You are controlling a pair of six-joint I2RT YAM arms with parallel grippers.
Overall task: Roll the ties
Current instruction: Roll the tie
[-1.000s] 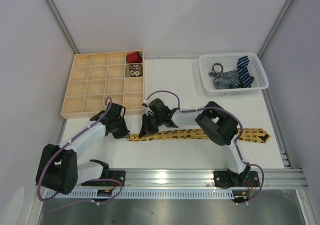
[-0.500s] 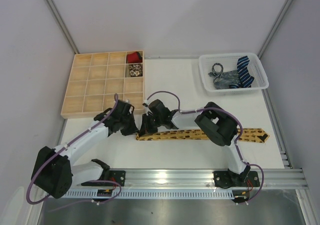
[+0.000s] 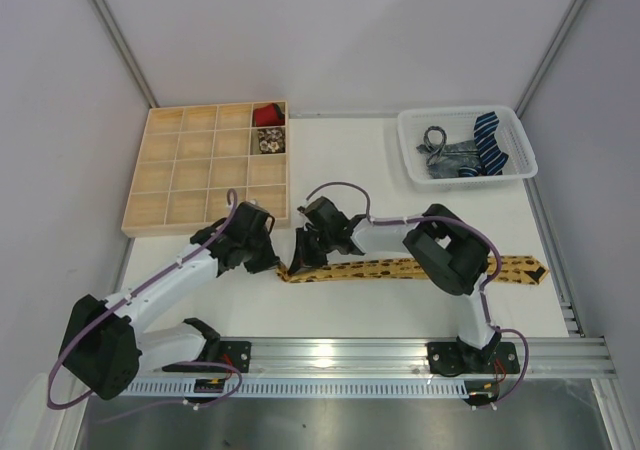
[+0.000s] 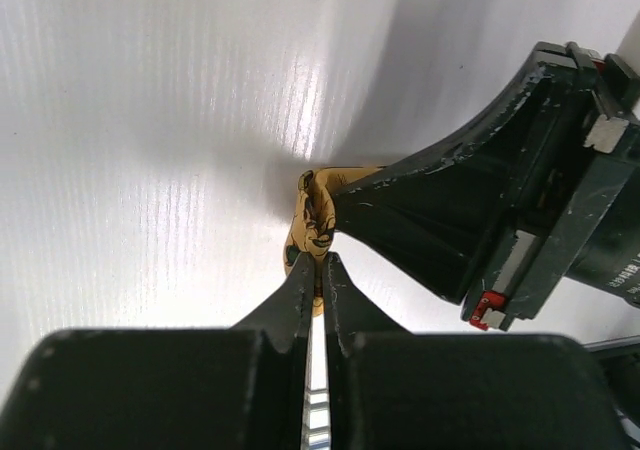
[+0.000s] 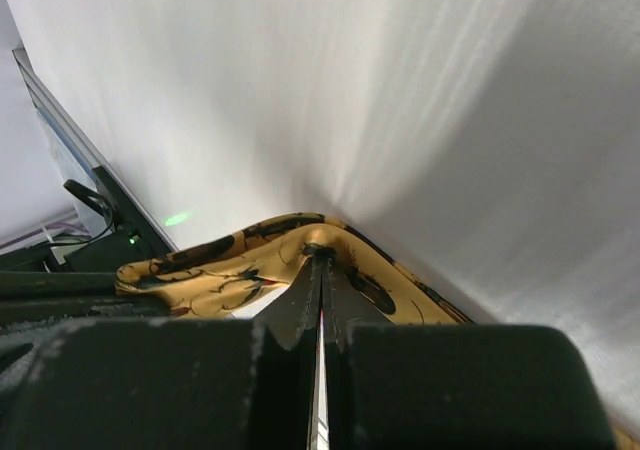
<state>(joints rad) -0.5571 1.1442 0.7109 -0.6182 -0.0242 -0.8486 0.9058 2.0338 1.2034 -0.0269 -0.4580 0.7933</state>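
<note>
A mustard-yellow tie with dark spots lies across the table's front, its pointed wide end at the right. Its left end is bunched up between both grippers. My left gripper is shut on that end's tip; the left wrist view shows the crumpled fabric pinched at the left gripper. My right gripper is shut on a raised fold of the tie right beside it, seen in the right wrist view at the right gripper. The right gripper's body stands close to my left fingers.
A wooden compartment tray sits at the back left, with a rolled red tie and a pale patterned roll in two cells. A white basket at the back right holds a grey tie and a navy striped tie.
My left gripper has moved right, carrying the tie's narrow end toward the right gripper. The whole tie has slid a little to the right, and the right gripper shifted slightly with it.
</note>
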